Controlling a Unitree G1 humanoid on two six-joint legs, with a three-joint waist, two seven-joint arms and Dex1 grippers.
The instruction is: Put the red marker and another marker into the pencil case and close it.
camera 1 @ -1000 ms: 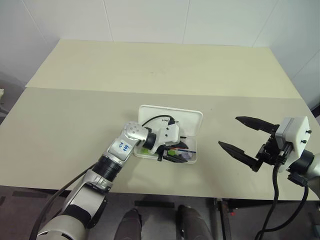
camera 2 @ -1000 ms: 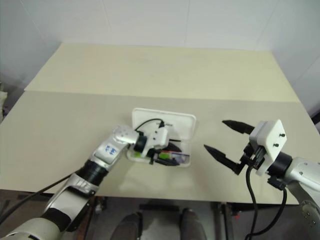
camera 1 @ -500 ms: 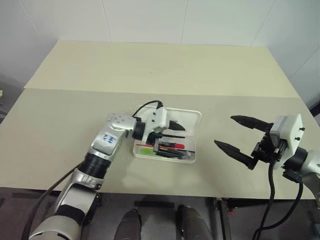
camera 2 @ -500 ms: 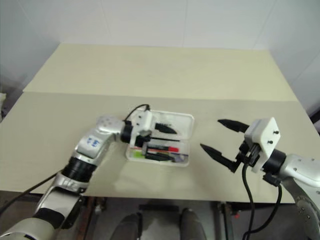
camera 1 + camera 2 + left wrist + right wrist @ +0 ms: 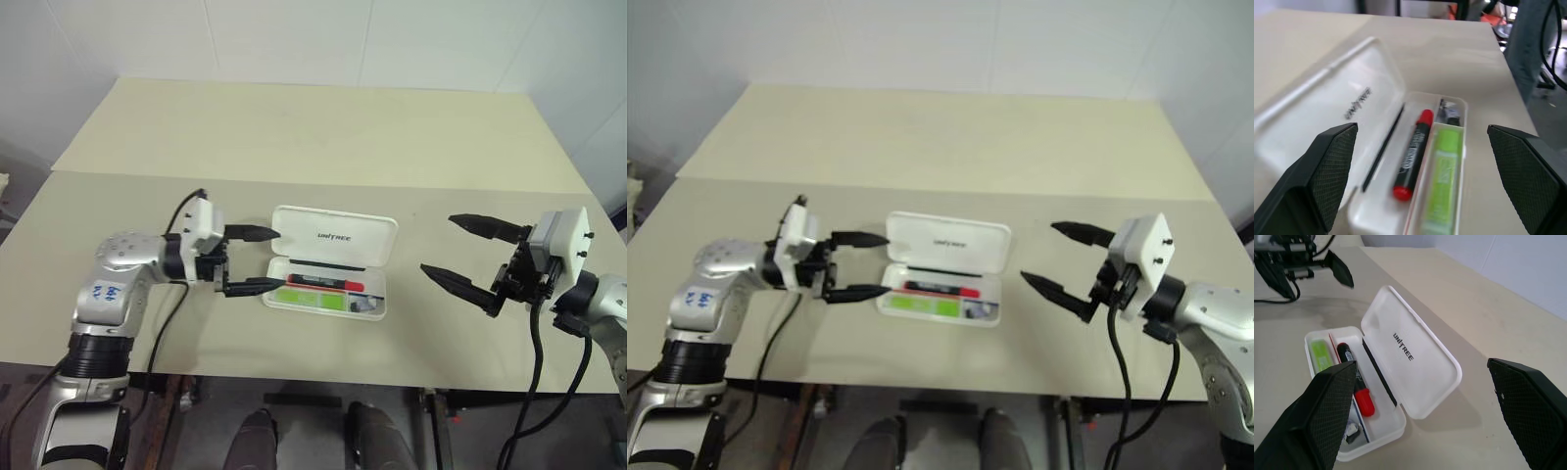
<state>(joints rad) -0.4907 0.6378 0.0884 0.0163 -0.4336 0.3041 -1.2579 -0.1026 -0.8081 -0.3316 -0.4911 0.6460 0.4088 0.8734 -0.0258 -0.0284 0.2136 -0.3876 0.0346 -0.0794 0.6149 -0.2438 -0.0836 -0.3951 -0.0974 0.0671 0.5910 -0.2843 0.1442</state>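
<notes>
The white pencil case (image 5: 377,257) lies open in the middle of the table, its lid (image 5: 335,233) folded back flat with the lettering up. In its tray the red marker (image 5: 324,284) lies lengthwise, and the pale green marker (image 5: 313,300) lies beside it on the near side. Both also show in the left wrist view, the red marker (image 5: 1413,147) next to the green marker (image 5: 1442,176). My left gripper (image 5: 280,258) hovers open and empty just left of the case, pointing at it. My right gripper (image 5: 437,243) hangs open and empty to the right of the case.
A small grey object (image 5: 364,305) sits at the tray's right end, and a thin dark line (image 5: 318,265) runs along the hinge side. A seam (image 5: 147,176) crosses the table behind the case. The front edge (image 5: 323,367) is close below it.
My left gripper opened and drew back leftward and up out of the case, leaving the green marker in the tray. The right gripper has hardly moved.
</notes>
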